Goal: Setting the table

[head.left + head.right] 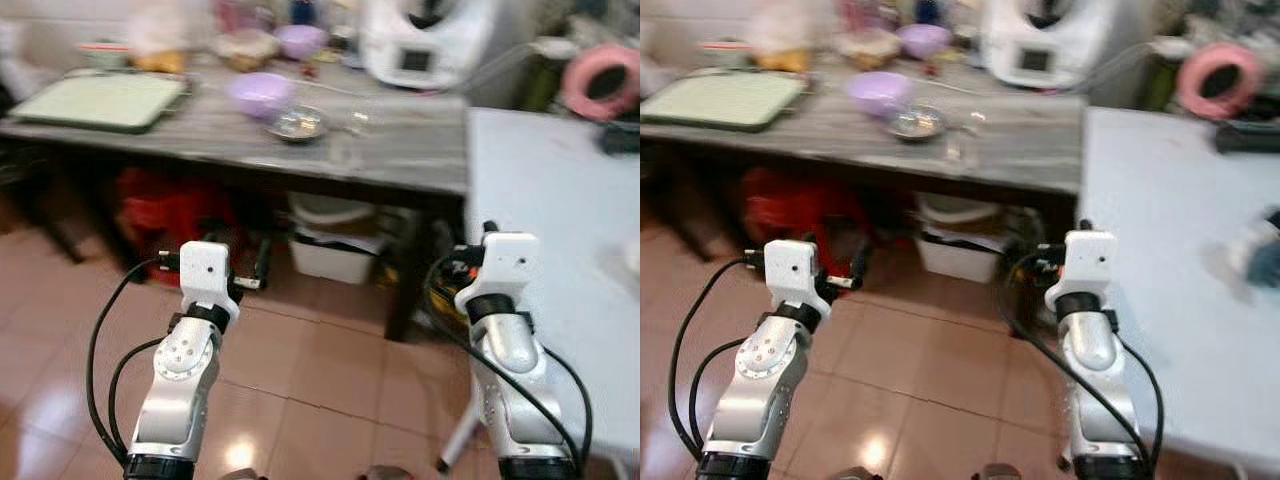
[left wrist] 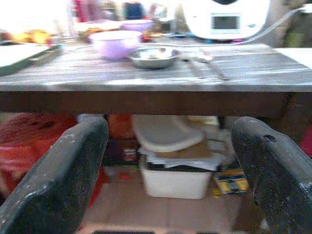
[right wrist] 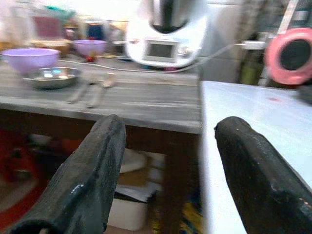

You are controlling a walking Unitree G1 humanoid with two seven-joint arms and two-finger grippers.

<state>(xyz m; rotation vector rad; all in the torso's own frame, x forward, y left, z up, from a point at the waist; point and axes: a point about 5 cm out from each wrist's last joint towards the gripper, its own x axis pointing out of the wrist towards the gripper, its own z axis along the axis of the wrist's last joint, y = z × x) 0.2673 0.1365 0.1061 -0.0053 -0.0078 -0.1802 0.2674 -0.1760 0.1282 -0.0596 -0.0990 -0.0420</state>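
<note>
A grey wooden table (image 1: 400, 150) stands ahead of me. On it are a purple bowl (image 1: 260, 92), a small steel bowl (image 1: 297, 123) and some cutlery (image 3: 95, 90) lying beside the steel bowl. A green tray (image 1: 100, 100) rests at the table's left end. My left gripper (image 2: 170, 129) is held above table height, open with nothing between its fingers, and points at the table's front edge. My right gripper (image 3: 170, 131) is also open and holds nothing, facing the corner where the grey table meets a white table (image 1: 560, 220).
A white kitchen appliance (image 1: 420, 40), a second purple bowl (image 1: 300, 40) and other items crowd the back of the grey table. Under it are a red object (image 1: 165, 215) and a white bin (image 1: 330, 250). A pink round object (image 1: 600, 80) lies at the far right. The floor is tiled.
</note>
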